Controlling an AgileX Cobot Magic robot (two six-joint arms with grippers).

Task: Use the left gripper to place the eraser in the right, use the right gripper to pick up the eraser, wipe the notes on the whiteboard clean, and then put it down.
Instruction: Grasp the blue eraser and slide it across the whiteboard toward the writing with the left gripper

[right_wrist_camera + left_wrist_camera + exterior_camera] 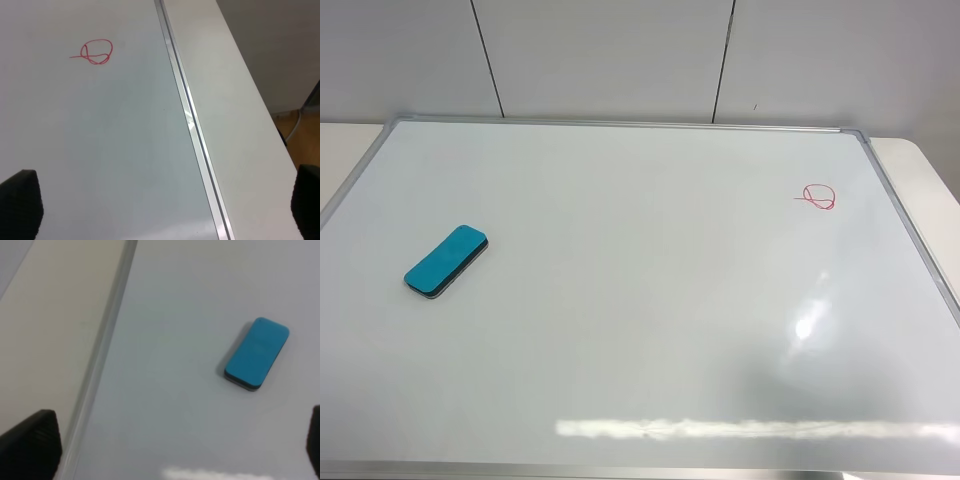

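Observation:
The teal-blue eraser lies flat on the left part of the whiteboard, felt side down. It also shows in the left wrist view, ahead of my left gripper, which is open and empty, well apart from it. The red notes sit near the board's right edge. In the right wrist view the notes lie ahead of my right gripper, which is open and empty. Neither gripper shows in the exterior high view.
The board's silver frame runs close to the notes; it shows in the right wrist view too. The cream table extends past the board on both sides. A panelled wall stands behind.

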